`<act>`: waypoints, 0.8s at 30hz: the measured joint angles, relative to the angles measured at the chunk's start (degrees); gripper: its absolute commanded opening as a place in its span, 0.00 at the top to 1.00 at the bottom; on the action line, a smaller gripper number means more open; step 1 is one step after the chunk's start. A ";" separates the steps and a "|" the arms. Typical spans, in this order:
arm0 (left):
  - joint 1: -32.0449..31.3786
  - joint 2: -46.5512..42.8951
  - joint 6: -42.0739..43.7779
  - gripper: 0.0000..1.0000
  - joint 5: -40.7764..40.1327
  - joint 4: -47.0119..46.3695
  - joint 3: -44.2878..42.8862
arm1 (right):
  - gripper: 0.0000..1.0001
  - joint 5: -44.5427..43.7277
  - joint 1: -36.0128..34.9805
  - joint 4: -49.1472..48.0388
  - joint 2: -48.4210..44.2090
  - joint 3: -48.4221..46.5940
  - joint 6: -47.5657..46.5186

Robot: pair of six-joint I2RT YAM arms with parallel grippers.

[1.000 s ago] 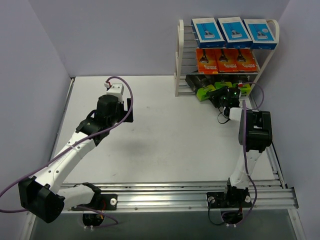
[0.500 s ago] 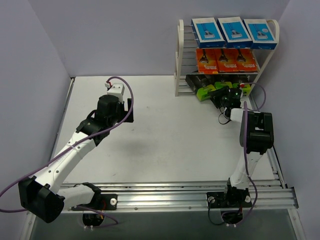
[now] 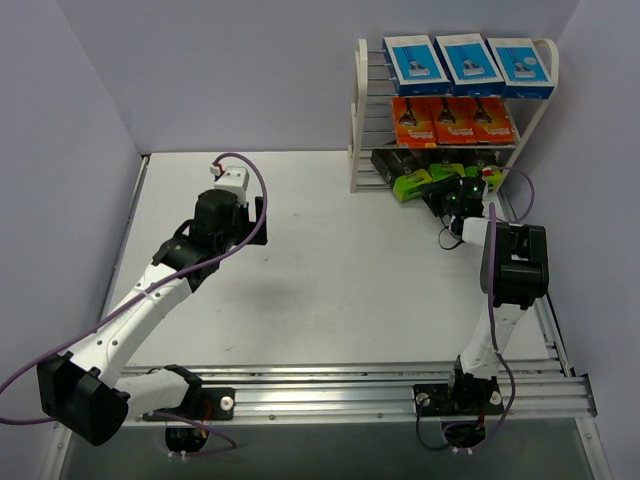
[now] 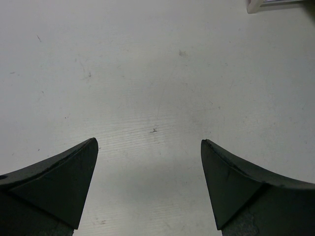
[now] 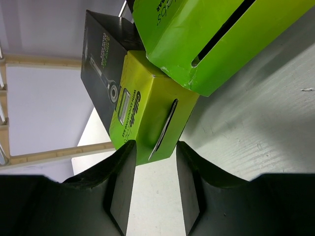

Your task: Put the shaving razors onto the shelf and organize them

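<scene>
The shelf stands at the back right, with three blue-and-white razor packs on its top tier and three orange ones on the middle tier. Black packs with lime-green ends lie at the bottom tier. My right gripper is at them. In the right wrist view its jaws stand narrowly open astride the green end of one tilted pack, with a sliver of table beside the right fingertip. Another green pack leans above it. My left gripper is open over bare table.
The shelf's cream frame bar runs behind the pack. A metal rail crosses the near edge with both arm bases on it. Grey walls close the table on the left, back and right. A purple cable loops over the left wrist.
My right arm has edged slightly right at the bottom tier and its jaws have shifted a little. The left arm has not moved.
</scene>
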State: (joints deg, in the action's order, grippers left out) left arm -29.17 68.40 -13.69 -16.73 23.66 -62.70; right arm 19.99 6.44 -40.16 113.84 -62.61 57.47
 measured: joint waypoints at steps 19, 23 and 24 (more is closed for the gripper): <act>0.00 0.20 0.00 0.06 0.02 -0.02 0.00 | 0.72 0.02 0.00 -1.75 0.96 0.00 1.51; -0.15 0.20 0.00 0.06 0.00 -0.02 0.00 | 0.74 0.02 0.00 -1.99 1.51 0.00 1.75; -0.17 0.20 0.02 0.06 0.02 -0.02 0.00 | 0.74 0.02 -0.02 -2.19 1.62 -0.04 1.86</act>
State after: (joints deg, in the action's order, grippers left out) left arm -29.34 68.60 -13.67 -16.71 23.64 -62.70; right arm 20.01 6.42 -42.35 115.46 -62.65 59.33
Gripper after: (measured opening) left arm 0.942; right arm 0.273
